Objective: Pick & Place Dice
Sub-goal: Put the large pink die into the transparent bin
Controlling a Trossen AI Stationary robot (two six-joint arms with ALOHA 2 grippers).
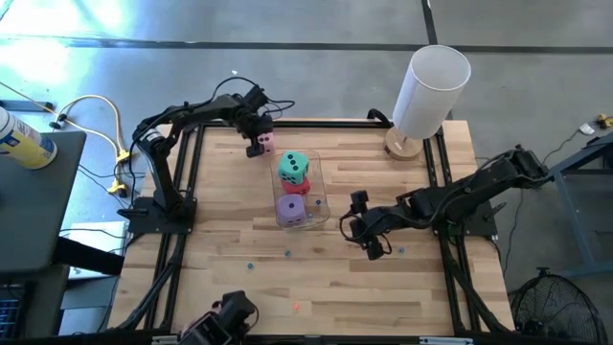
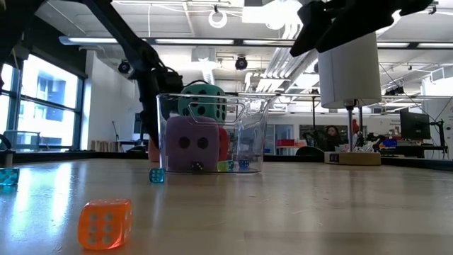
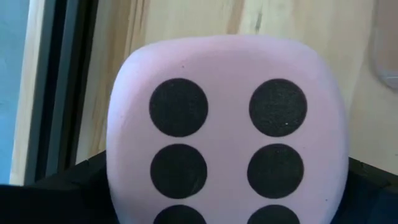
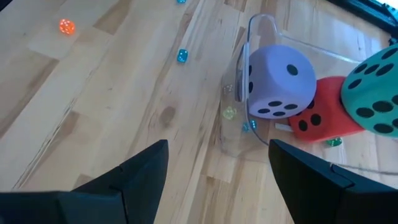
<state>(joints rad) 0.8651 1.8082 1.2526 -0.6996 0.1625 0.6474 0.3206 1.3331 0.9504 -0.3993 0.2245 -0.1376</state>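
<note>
The pink die (image 1: 267, 142) rests on the table near the far edge, its six-pip face (image 3: 227, 124) up. My left gripper (image 1: 257, 144) comes down over it, open, with one dark finger (image 3: 62, 193) on each side of it. A clear container (image 1: 323, 204) stands mid-table. In it the purple die (image 4: 277, 81) sits at the near end, the red die (image 4: 323, 118) lies behind it, and the teal die (image 4: 376, 93) is on top of the red one. My right gripper (image 4: 217, 146) hovers open to the right of the container, with nothing between its fingers. My left gripper straddles the pink die from above, pointing steeply down, its fingers close beside two opposite sides (image 3: 118, 180). The die sits flat on the table. Whether the fingers touch it, I cannot tell.
A tall white cylinder on a wooden base (image 1: 429, 91) stands at the far right corner. Tiny coloured dice lie scattered on the near half of the table, among them an orange one (image 2: 105, 223) and a blue one (image 2: 156, 175). Dark frame rails (image 1: 182, 192) run along the table's sides.
</note>
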